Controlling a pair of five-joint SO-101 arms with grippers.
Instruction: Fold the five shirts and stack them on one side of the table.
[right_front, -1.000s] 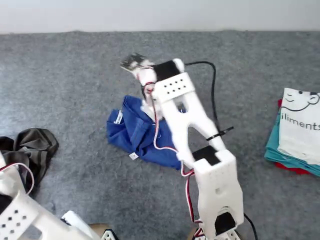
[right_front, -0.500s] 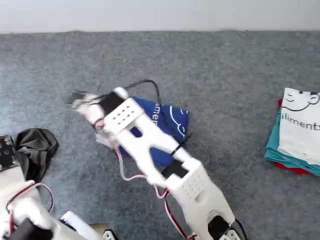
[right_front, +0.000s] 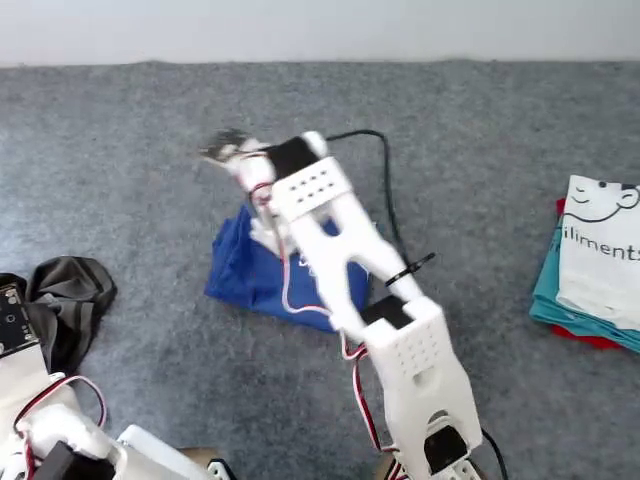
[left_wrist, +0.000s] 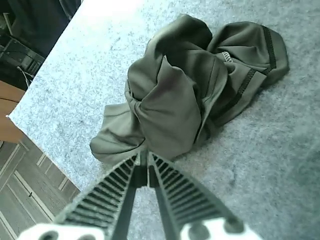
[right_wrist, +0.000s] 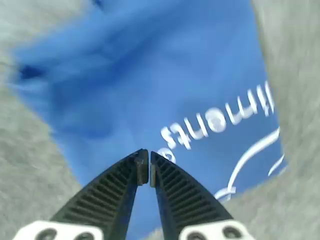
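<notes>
**Blue shirt mid-table, both grippers shut: the fold could come apart**

The blue shirt (right_front: 245, 280) lies in the middle of the table (right_front: 480, 150) in a rough, lumpy fold, print side up in the right wrist view. The right arm reaches out over it. Here is the danger: the right gripper (right_wrist: 144, 167) hangs right above the cloth with its jaws pressed together. If it comes down like that it can only push, and a push would bunch or drag the shirt rather than crease it. If it opens and bites one layer alone, the lift would likely pull the fold open.

I see no cloth between the right tips, though that view is smeared, so a thin pinch can't be ruled out.

Over on the right, the stack (right_front: 600, 250) sits at the edge of the high view: white on top, teal under it, red at the bottom. That is well apart from the blue shirt. A long carry with a loose bundle could shed a sleeve on the way, or shove the white shirt askew on landing.

On the left, the dark shirt (left_wrist: 190, 90) is a crumpled heap, not yet folded, close to the table's edge. The left gripper (left_wrist: 145, 162) is closed too, holding nothing, its tips well above the table, angled toward the heap. A careless nudge there could slide the cloth toward the drop.
</notes>
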